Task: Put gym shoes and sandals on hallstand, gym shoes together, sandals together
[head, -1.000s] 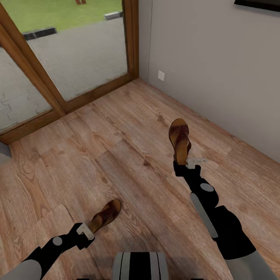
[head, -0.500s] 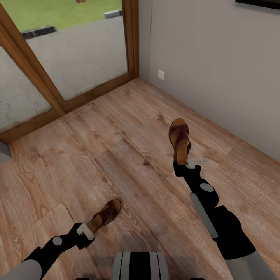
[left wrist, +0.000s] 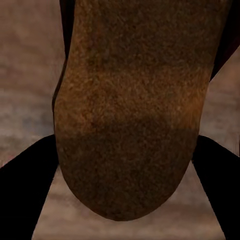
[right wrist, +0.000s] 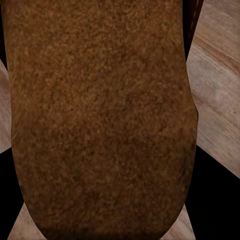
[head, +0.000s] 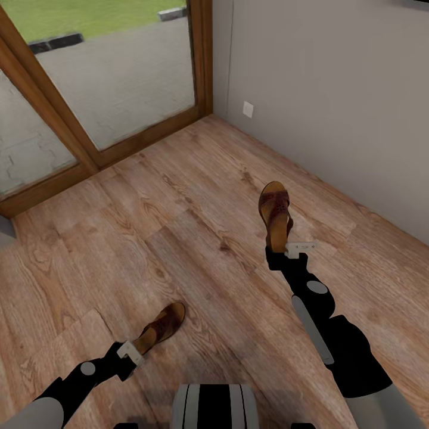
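Two sandals, one gripped in each of my claws.
Left claw [head: 136, 351] pinches the left sandal [head: 161, 328] by its heel; right claw [head: 285, 249] clamps the right sandal [head: 274, 214] likewise, toes pointing away above the corridor floor [head: 179, 238].

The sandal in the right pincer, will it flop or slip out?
Probably not floppy: the sandal sticks straight out from the right pincer without sagging. It looks slim, so likely light. Held only by its heel end, it might twist or slip if swung fast.
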